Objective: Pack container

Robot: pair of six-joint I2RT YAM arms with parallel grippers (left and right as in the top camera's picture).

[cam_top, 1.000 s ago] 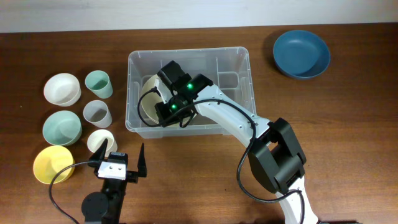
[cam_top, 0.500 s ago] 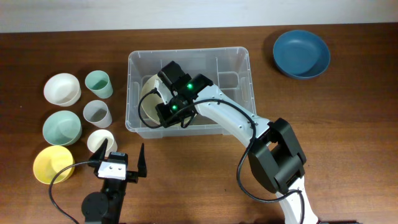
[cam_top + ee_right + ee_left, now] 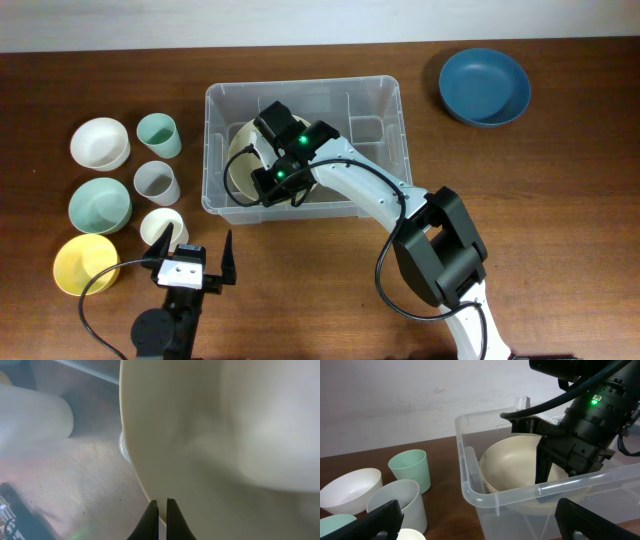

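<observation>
The container (image 3: 392,92) is a large clear plastic bin at the table's middle, and it also shows in the left wrist view (image 3: 470,487). A cream bowl (image 3: 238,168) leans tilted inside its left end. My right gripper (image 3: 260,183) reaches down into the bin. In the right wrist view its fingers (image 3: 162,506) are pinched on the cream bowl's rim (image 3: 225,435). The left wrist view shows the bowl (image 3: 512,460) with the right gripper (image 3: 543,466) at it. My left gripper (image 3: 190,262) is open and empty near the front edge, left of the bin (image 3: 480,521).
Left of the bin stand a white bowl (image 3: 100,143), green cup (image 3: 158,134), grey cup (image 3: 157,182), pale green bowl (image 3: 100,205), cream cup (image 3: 163,228) and yellow bowl (image 3: 85,263). A blue bowl (image 3: 485,86) sits at the back right.
My right gripper has shifted very slightly down inside the bin with the cream bowl. The left arm has not moved.
</observation>
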